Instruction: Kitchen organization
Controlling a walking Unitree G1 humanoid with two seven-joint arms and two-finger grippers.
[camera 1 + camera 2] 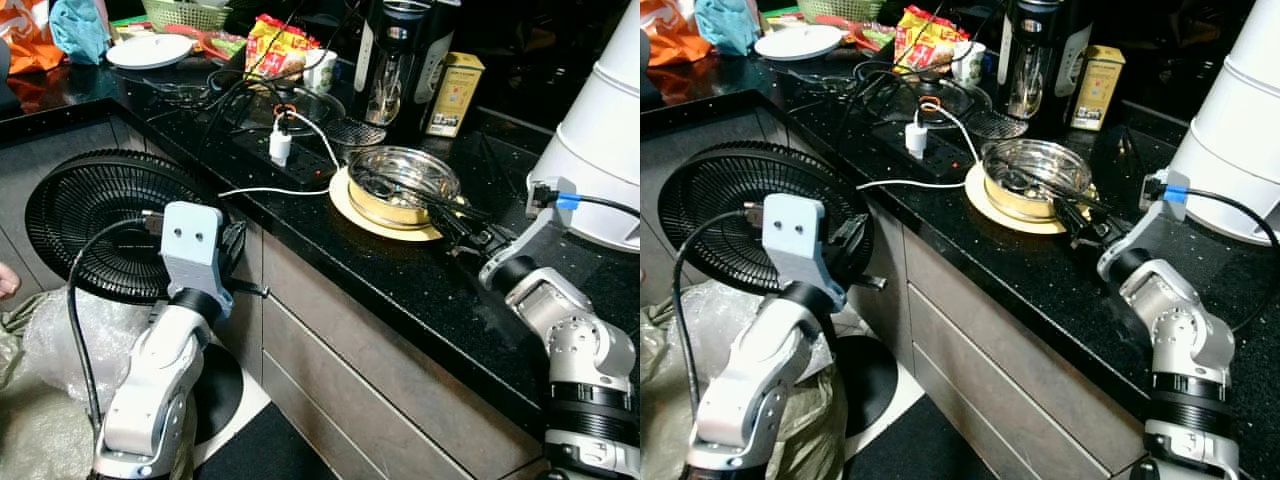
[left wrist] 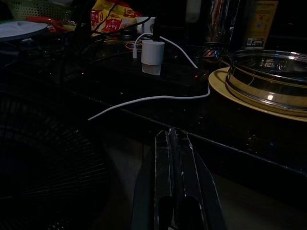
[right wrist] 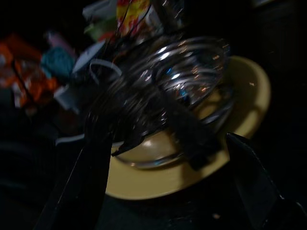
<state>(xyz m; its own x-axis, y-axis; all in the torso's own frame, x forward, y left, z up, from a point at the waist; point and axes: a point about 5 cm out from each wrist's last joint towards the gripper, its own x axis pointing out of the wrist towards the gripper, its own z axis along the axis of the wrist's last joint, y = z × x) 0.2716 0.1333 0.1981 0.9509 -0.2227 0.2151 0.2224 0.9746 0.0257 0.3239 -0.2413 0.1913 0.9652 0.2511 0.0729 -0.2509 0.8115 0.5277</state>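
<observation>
A shiny steel bowl (image 1: 402,180) stands on a yellow plate (image 1: 350,205) on the black counter (image 1: 400,290). My right gripper (image 1: 432,215) is open at the bowl's near right side, its long black fingers (image 3: 91,163) spread on either side of a dark handle sticking out over the rim. What the handle belongs to lies inside the bowl, too blurred to name. My left gripper (image 1: 236,246) is shut on nothing, held just off the counter edge in front of a black fan (image 1: 95,220). The left wrist view looks along the shut fingers (image 2: 173,143) toward the plate (image 2: 230,91).
A black power strip (image 1: 290,160) with a white charger (image 1: 280,146) and a trailing white cable sits left of the bowl. Behind it are a mesh strainer (image 1: 355,130), coffee maker (image 1: 395,60), yellow box (image 1: 455,95) and snack packet (image 1: 275,45). A large white appliance (image 1: 600,150) stands right.
</observation>
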